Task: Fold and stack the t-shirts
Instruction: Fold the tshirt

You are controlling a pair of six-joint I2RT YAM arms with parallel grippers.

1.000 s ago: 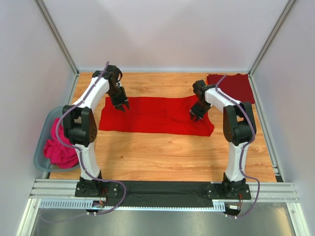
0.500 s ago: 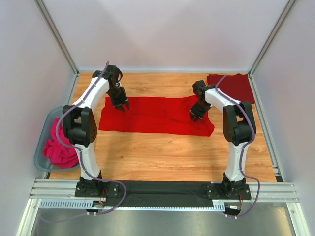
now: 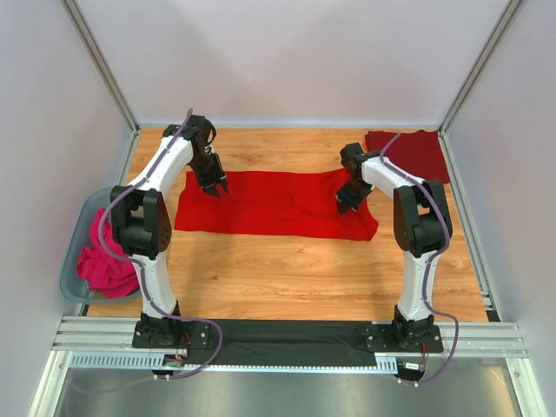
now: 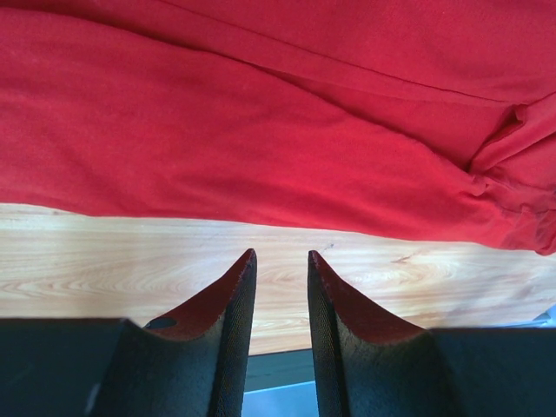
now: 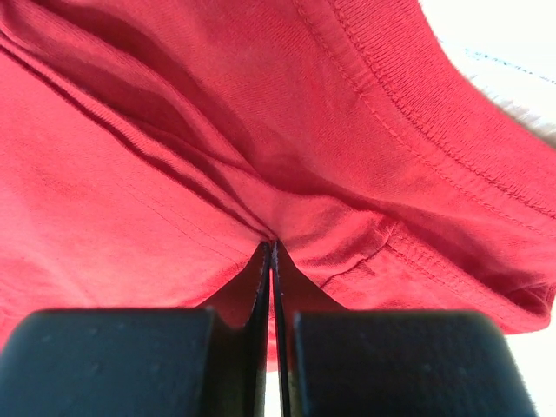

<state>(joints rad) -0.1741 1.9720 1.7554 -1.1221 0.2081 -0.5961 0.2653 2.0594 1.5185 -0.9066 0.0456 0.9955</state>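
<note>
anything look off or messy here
Only mildly: the bright red t-shirt is bunched and creased at its right end, where the right tool pinches a fold. The left tool is open over the table, holding nothing.

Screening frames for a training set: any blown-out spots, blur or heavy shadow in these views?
Right wrist: top right corner blown out white beyond the red shirt, dark shadow in the fold above the right gripper, stitching sharp. Left wrist: even light, the left gripper tinted red inside. Top external: soft, even, no glare.
</note>
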